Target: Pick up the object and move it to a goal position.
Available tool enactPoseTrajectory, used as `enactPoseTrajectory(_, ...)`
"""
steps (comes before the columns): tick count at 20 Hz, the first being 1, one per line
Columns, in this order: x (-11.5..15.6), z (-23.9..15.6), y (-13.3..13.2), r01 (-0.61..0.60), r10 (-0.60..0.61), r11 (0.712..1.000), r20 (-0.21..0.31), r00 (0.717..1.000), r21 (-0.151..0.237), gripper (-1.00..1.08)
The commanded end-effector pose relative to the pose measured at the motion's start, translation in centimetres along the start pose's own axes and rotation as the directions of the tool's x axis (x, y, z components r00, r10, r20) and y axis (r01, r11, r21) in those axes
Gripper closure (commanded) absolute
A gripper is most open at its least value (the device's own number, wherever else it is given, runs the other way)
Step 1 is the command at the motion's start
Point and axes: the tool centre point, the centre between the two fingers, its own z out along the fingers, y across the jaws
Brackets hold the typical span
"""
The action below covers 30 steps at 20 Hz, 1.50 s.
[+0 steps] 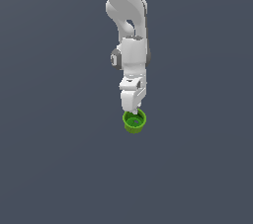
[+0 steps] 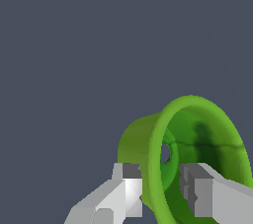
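**Pincer straddling cup wall: rim pinch, thin-wall part**

Gripper (image 2: 160, 191) has one finger outside the cup wall and one inside the mouth, with the rim section between them. Wrist view shows the outer finger (image 2: 124, 188) right against the outside wall; the inner finger (image 2: 200, 193) sits in the bowl. Looks clamped on the wall, but whether both pads are truly in contact I can't tell for certain, as the contact faces are partly hidden by the rim.

Green cup (image 1: 134, 121) sits directly under the gripper (image 1: 132, 108) in the exterior view, mouth facing up and toward the camera. No shadow or surface cue, so I can't say if it's resting or lifted. No goal marker visible in either view.

Handling, my read:
- Small, thin-walled, so probably light. Inertia not a concern.
- Walls taper slightly, so a pinch on the wall may tend to slide toward the rim. Grip low enough that pads bear on the wall, not just the lip.
- Smooth glossy render, so assume low friction.
- One-sided wall pinch puts the mass off-centre from the fingers; expect the cup to want to swing or rotate about the pinch. Move slowly, avoid sharp wrist turns.
- Small hole in the cup's bottom (image 2: 165, 153), grey background showing through.
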Motion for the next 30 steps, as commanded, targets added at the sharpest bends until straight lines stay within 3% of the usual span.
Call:
enactPoseTrajectory(1, 0.5, -1.6, 0.2, 0.002, -0.002, 1.0, 0.001, 1.0, -0.003, 1.08)
enactPoseTrajectory(15, 2.8, -8.0, 0.4, 0.006, -0.006, 1.0, 0.005, 1.0, -0.002, 1.08)
enactPoseTrajectory(30, 4.4, -12.4, 0.5, 0.006, -0.006, 1.0, 0.004, 1.0, 0.002, 1.08)
